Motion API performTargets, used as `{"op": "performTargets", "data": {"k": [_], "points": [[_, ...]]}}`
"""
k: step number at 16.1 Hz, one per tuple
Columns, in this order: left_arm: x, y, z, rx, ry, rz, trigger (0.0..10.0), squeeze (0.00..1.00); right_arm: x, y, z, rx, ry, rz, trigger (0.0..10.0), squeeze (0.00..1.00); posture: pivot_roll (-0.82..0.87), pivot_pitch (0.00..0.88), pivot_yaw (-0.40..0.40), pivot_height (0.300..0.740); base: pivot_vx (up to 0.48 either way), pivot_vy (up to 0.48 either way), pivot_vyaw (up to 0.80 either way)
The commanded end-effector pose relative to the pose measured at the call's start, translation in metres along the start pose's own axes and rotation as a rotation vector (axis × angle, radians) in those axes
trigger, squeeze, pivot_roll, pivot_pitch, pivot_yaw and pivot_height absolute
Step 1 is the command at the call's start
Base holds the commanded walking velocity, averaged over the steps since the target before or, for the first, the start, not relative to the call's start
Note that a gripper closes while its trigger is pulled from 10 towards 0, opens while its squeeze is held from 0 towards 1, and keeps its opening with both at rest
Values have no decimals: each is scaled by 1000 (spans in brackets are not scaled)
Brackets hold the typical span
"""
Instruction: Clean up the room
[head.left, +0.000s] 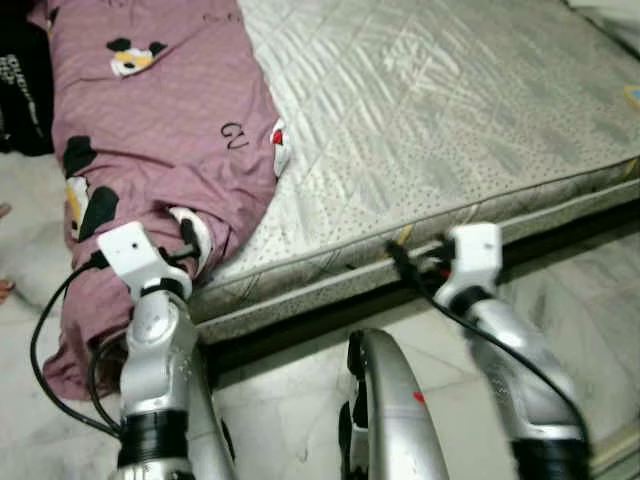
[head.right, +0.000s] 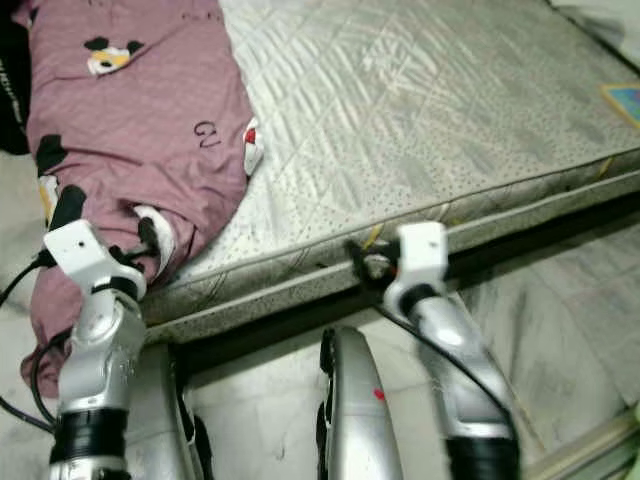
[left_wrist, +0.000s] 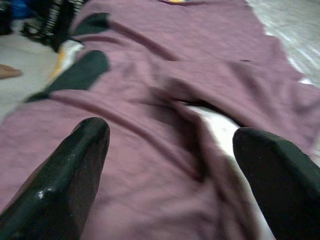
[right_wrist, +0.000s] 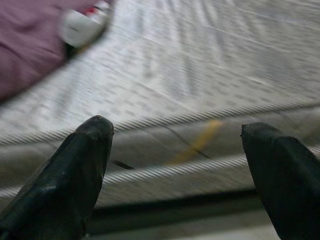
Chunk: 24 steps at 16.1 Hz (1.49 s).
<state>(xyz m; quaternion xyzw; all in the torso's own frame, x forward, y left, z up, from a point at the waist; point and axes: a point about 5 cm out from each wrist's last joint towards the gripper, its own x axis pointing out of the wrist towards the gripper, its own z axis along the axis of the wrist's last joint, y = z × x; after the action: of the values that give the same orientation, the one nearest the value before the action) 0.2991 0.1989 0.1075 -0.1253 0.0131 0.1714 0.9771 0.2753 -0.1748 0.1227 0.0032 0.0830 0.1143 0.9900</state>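
Both grippers spread at the mattress edge

The mauve cotton quilt with cartoon mouse prints (head.left: 150, 130) lies bunched between the open fingers of the left gripper (left_wrist: 170, 165), spilling off the grey quilted mattress (head.left: 450, 120). The right gripper (right_wrist: 175, 165) gapes at the mattress border (nothing between its fingers). A shallow pinch might slip off the loose folds.

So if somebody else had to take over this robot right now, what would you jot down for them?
Left gripper: open, right over the purple blanket, holding nothing.
Right gripper: open, empty, facing the side edge of the mattress.
The blanket lies bunched along the left side of the mattress, its lower end hanging over the edge toward the floor.
Done: nothing gripped so far.
Left: probably close the left gripper on the blanket and tidy it.
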Motion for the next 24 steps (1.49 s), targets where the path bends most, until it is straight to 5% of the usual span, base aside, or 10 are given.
{"op": "performTargets", "data": {"k": [1, 5, 7, 10, 14, 15, 18, 21, 22, 24], "points": [[11, 9, 4, 23, -12, 38, 10000, 0, -11, -19, 1, -16, 12, -54, 10000, 0, -231, 228, -73, 522, 0, 0, 0], [37, 7, 7, 45, 36, 17, 10000, 0, -24, -28, 0, -48, 34, -81, 10000, 0, -271, 244, -81, 522, 0, 0, 0], [50, -9, 0, 93, 118, -37, 10000, 0, -25, -29, 1, -54, 33, -84, 10000, 0, -277, 238, -78, 522, 0, 0, 0], [49, -35, -16, 109, 203, -132, 10000, 0, -24, -27, 0, -51, 35, -86, 10000, 0, -266, 232, -70, 522, 0, 0, 0], [30, -85, -40, 235, 269, -397, 10000, 0, -18, -22, 1, -44, 25, -85, 10000, 0, -257, 215, -62, 522, 0, 0, 0], [11, -118, -48, 322, 250, -639, 10000, 0, -15, -21, 0, -39, 20, -84, 10000, 0, -249, 204, -56, 522, 0, 0, 0], [-32, -151, -72, 402, 306, -1007, 10000, 0, -12, -19, 0, -33, 15, -87, 10000, 0, -243, 190, -49, 522, 0, 0, 0], [-64, -155, -101, 530, 388, -1197, 10000, 0, -8, -18, 0, -32, 7, -90, 10000, 0, -245, 175, -46, 522, 0, 0, 0], [-61, -156, -97, 576, 338, -1192, 10000, 0, -6, -18, 1, -32, 2, -91, 10000, 0, -240, 172, -45, 522, 0, 0, 0], [-54, -163, -76, 539, 228, -1202, 10000, 0, -4, -17, 1, -29, -4, -90, 10000, 0, -231, 165, -43, 522, 0, 0, 0]]}}
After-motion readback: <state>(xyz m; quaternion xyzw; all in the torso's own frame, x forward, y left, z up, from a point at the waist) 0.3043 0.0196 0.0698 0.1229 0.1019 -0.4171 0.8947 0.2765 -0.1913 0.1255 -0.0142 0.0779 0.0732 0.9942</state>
